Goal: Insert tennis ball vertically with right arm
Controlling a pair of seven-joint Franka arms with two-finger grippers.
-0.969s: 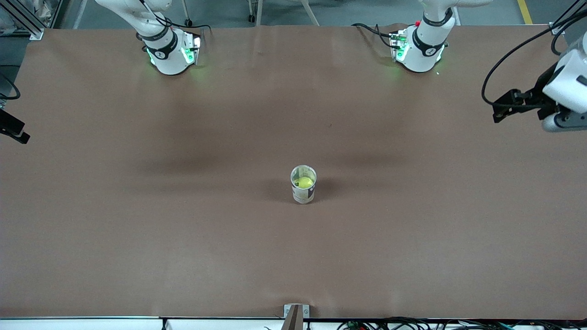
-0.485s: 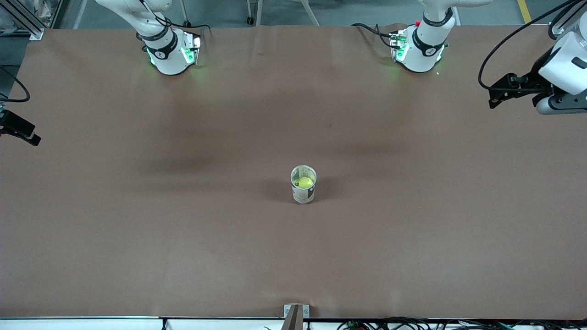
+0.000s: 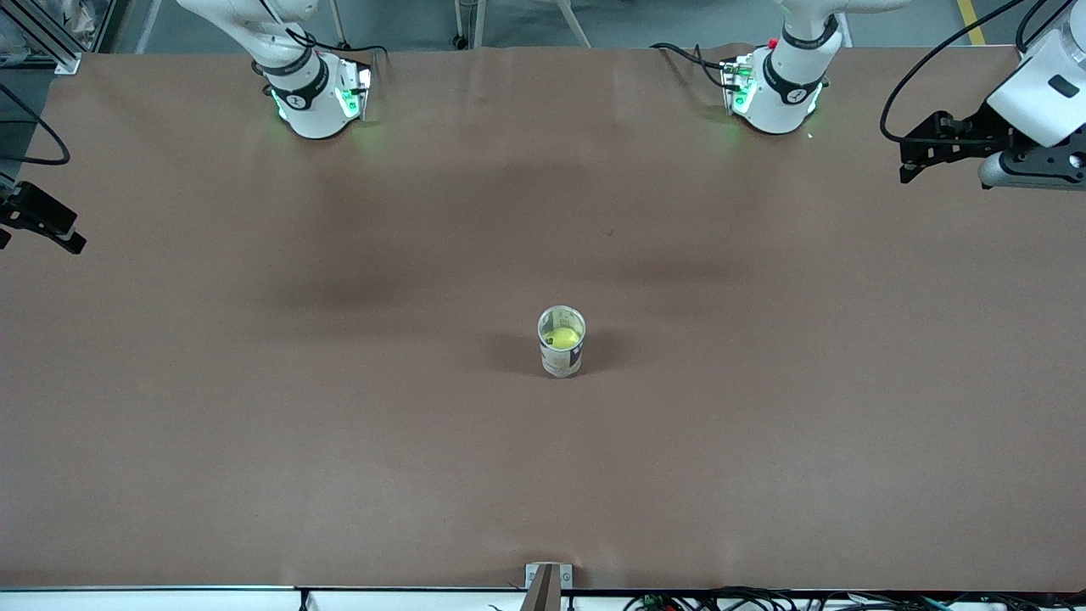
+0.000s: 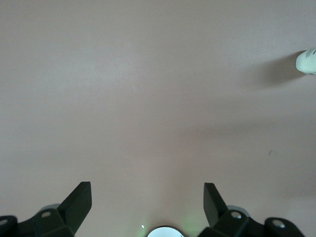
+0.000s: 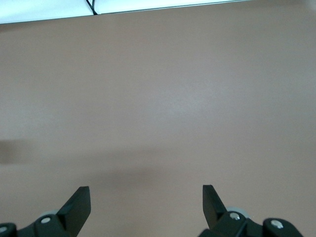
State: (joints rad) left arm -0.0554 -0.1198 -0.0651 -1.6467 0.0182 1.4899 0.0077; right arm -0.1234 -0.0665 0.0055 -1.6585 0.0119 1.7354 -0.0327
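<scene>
Yellow felt is showing inside the clear can (image 3: 562,341), where the tennis ball (image 3: 564,338) is being kept upright mid-surface (image 3: 339,441), so insertion appears done. Farther off, the right gripper (image 3: 42,222) and left gripper (image 3: 920,153) are being held wide and empty over opposite ends, apparently parked clear.

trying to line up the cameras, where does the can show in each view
Front view: the can stands upright mid-table with the ball inside it.
Left wrist view: only a white sliver of the can shows at the picture's edge, with its shadow beside it.
Right wrist view: not in it, only bare table.
Shared landmark: the brown table surface.
</scene>
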